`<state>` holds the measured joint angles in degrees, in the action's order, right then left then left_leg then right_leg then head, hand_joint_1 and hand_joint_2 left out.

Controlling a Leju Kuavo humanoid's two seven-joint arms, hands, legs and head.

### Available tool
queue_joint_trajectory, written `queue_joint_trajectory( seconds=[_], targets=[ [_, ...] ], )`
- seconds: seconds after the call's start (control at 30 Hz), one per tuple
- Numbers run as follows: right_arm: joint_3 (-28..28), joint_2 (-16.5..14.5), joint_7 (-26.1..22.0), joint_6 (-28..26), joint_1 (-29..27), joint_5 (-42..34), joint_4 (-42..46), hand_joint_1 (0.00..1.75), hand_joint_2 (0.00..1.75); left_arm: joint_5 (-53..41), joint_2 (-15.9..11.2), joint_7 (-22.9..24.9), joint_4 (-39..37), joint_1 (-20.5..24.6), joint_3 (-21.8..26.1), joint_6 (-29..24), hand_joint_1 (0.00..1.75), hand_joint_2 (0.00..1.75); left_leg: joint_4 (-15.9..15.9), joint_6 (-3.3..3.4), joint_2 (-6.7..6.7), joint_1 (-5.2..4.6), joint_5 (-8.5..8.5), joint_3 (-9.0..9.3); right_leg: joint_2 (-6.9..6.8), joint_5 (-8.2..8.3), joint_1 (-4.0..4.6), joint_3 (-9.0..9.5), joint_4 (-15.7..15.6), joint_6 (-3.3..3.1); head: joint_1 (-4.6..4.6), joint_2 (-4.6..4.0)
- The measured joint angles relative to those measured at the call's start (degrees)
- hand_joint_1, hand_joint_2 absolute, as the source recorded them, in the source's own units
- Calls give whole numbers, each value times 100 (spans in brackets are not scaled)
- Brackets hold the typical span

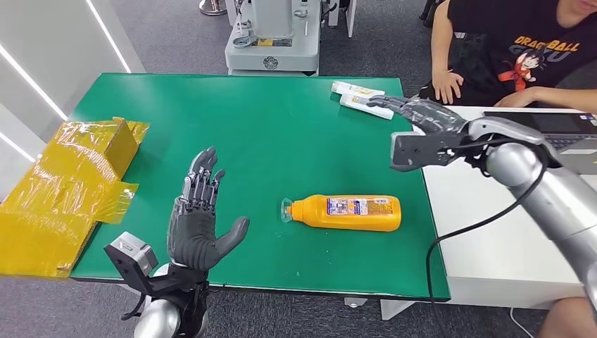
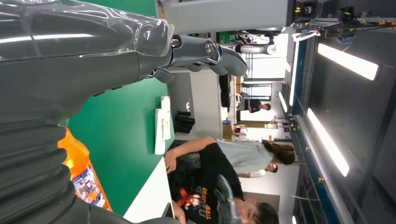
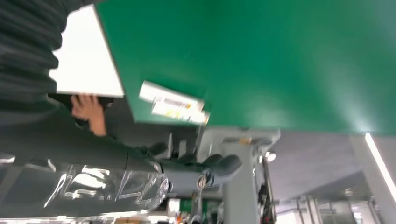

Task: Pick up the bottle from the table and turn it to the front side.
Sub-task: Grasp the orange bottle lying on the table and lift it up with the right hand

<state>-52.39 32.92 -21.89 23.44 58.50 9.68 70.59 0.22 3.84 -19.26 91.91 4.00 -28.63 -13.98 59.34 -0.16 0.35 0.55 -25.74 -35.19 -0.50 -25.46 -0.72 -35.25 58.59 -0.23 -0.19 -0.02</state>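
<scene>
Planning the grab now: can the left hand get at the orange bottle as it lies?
Probably yes. The left hand is open over the green table, and nothing lies between it and the bottle on its side.

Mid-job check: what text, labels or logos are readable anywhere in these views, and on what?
"DRAGON BALL": orange letters on the person's black T-shirt.
Orange bottle label: printed, too small to read.
Two white boxes at the green table's far edge: print too small and blurred to read.
Grey machine behind the table: round emblem, unreadable.
</scene>
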Motion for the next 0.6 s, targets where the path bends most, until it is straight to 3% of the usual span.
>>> queue_joint_trajectory(
  seconds=[0.23, 0.6],
  targets=[
    [-408, -336, -222, -254, -285, 94, -533, 0, 175, 69, -2, -15, -62, -7, 0, 23, 0, 175, 2, 1, -13, -3, 0, -7, -14, 0, -2, 0, -3, 1, 1, 0],
    [-520, -384, -471, -389, -978, 137, -1071, 0, 175, 846, -11, -29, -99, -17, 0, 585, 0, 175, 4, 1, -15, -3, -1, -8, -15, 0, -2, -1, -9, 2, 1, 0]
  ],
)
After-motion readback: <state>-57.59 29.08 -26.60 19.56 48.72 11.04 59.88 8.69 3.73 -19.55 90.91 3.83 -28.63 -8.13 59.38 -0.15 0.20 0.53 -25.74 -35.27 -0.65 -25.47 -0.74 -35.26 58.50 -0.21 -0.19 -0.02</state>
